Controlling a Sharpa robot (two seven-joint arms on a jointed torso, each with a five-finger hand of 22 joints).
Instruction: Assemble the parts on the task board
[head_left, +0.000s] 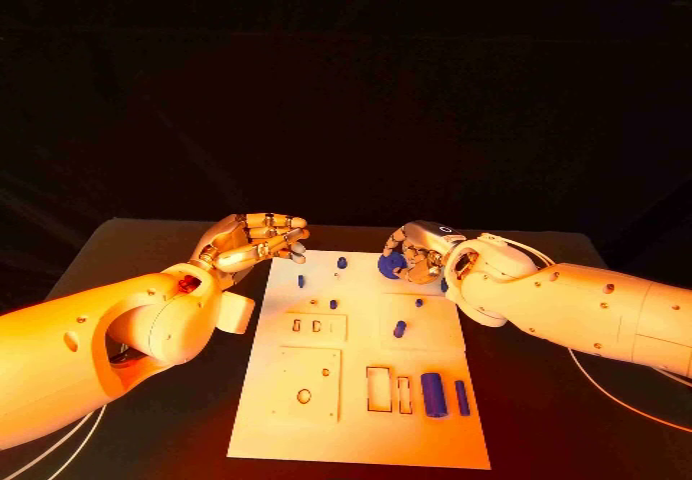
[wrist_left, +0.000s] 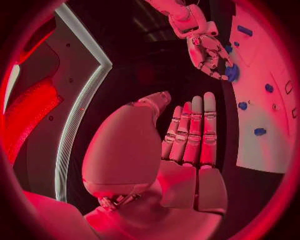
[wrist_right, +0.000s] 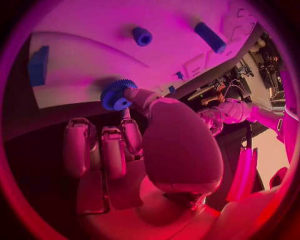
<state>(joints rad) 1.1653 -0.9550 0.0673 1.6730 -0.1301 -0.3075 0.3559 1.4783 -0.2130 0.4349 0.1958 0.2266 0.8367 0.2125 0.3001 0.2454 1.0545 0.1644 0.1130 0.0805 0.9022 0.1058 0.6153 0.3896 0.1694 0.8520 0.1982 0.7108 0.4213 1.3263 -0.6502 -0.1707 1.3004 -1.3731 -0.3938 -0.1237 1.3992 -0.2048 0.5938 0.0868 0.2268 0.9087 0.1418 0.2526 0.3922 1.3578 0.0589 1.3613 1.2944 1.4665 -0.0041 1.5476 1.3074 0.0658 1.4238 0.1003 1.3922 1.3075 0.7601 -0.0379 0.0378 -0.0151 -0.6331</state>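
Right hand (head_left: 423, 252) pinches blue gear (head_left: 391, 265) between thumb and finger, at far edge of task board (head_left: 361, 440). Left hand (head_left: 257, 240) holds nothing, fingers partly curled, just off board's far left corner. Other blue parts (head_left: 433, 388) lie on board.

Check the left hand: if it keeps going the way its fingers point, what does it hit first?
Probably the right hand. The left hand holds nothing, fingers pointing along the task board's far edge toward the right hand. The right hand with the blue gear sits roughly ahead, though depth is unclear.
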